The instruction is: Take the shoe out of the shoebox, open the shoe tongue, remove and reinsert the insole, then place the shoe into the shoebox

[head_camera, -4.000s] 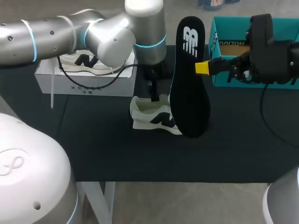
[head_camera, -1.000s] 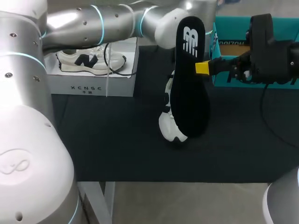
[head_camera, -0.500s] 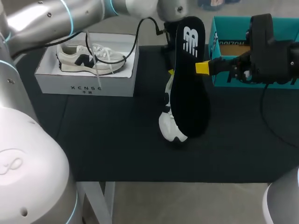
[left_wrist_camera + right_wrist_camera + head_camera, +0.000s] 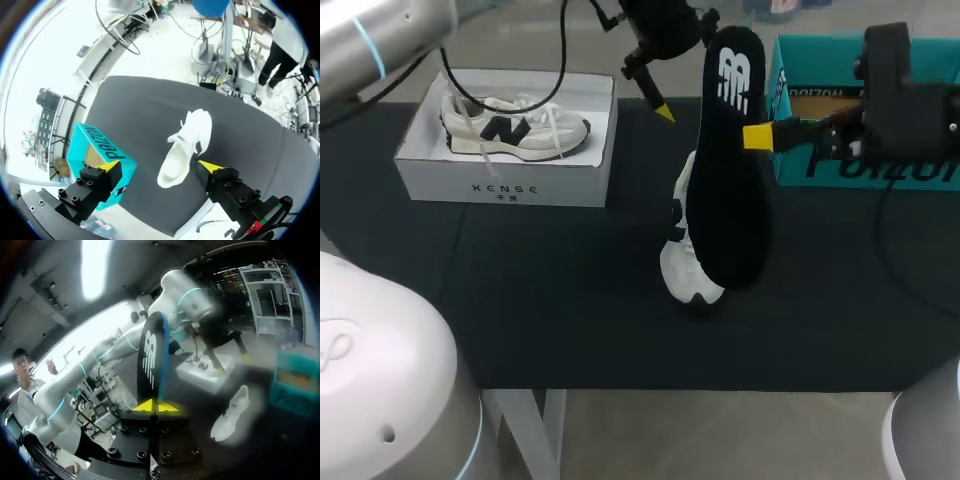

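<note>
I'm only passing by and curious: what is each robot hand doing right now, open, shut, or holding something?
Left gripper: open, holding nothing.
Right gripper: shut on the black insole.

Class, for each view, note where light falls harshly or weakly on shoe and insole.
Head view: even light, insole plainly black. Left wrist view: shoe washed out white, detail lost. Right wrist view: dim; insole a dark shape, shoe pale and glaring.
</note>
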Controlling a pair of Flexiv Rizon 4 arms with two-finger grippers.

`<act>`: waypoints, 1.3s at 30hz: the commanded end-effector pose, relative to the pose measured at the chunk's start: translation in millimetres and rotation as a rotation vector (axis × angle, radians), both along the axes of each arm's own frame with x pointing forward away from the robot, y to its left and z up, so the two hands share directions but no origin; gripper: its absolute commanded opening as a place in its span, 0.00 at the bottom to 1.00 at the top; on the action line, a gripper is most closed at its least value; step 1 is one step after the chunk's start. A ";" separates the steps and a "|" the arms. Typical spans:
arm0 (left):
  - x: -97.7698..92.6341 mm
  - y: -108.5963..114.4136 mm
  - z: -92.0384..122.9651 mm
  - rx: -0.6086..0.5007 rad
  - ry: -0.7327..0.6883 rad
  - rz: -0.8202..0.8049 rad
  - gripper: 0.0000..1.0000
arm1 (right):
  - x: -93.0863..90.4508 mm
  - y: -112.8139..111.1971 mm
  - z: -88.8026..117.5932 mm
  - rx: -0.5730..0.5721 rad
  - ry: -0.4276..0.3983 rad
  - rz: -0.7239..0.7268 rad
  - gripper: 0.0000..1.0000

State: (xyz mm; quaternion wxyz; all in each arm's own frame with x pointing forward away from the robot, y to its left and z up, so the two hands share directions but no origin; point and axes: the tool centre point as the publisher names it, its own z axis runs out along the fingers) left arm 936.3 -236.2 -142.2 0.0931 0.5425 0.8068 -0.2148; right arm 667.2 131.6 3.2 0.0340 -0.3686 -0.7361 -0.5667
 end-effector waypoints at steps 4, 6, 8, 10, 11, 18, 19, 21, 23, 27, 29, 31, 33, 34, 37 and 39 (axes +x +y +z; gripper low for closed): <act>-40.8 48.3 11.1 -0.596 -0.313 -0.007 1.00 | 60.9 5.4 2.0 0.152 0.141 0.076 0.00; -45.7 52.6 12.6 -0.640 -0.313 -0.037 1.00 | 66.6 2.3 1.2 0.180 0.149 0.054 0.00; -50.2 54.9 15.3 -0.661 -0.317 -0.045 1.00 | 66.6 2.3 1.2 0.180 0.149 0.054 0.00; -52.6 55.0 18.9 -0.661 -0.319 -0.040 1.00 | 66.6 2.3 1.2 0.180 0.149 0.054 0.00; -54.0 54.8 20.6 -0.667 -0.330 -0.045 1.00 | 66.6 2.3 1.2 0.180 0.149 0.054 0.00; -60.4 51.2 31.4 -0.673 -0.377 -0.054 1.00 | 66.6 2.3 1.2 0.180 0.149 0.054 0.00; -60.4 50.9 31.9 -0.675 -0.387 -0.057 1.00 | 68.5 -1.1 -6.1 0.234 0.210 0.014 0.00; -61.7 48.3 34.7 -0.692 -0.388 -0.074 1.00 | 80.9 -17.2 -17.5 0.335 0.345 -0.091 0.00; -62.3 46.9 36.5 -0.708 -0.395 -0.074 1.00 | 93.9 -32.5 -21.3 0.429 0.460 -0.142 0.00; -64.5 44.6 41.6 -0.720 -0.396 -0.098 1.00 | 119.4 -52.4 -18.7 0.562 0.613 -0.169 0.00; -66.6 44.6 45.5 -0.719 -0.398 -0.103 1.00 | 129.9 -57.6 -17.2 0.598 0.680 -0.161 0.00; -69.1 45.7 50.0 -0.721 -0.396 -0.109 1.00 | 139.4 -62.4 -14.6 0.630 0.720 -0.183 0.00; -72.2 46.7 55.0 -0.729 -0.389 -0.125 1.00 | 142.6 -64.1 -11.2 0.638 0.706 -0.195 0.00; -74.2 46.4 56.8 -0.726 -0.392 -0.127 1.00 | 142.6 -64.1 -11.2 0.638 0.706 -0.195 0.00; -78.9 43.9 61.5 -0.726 -0.384 -0.143 1.00 | 142.6 -64.1 -11.2 0.638 0.706 -0.195 0.00; -81.5 41.4 63.3 -0.729 -0.385 -0.150 1.00 | 142.6 -64.1 -11.2 0.638 0.706 -0.195 0.00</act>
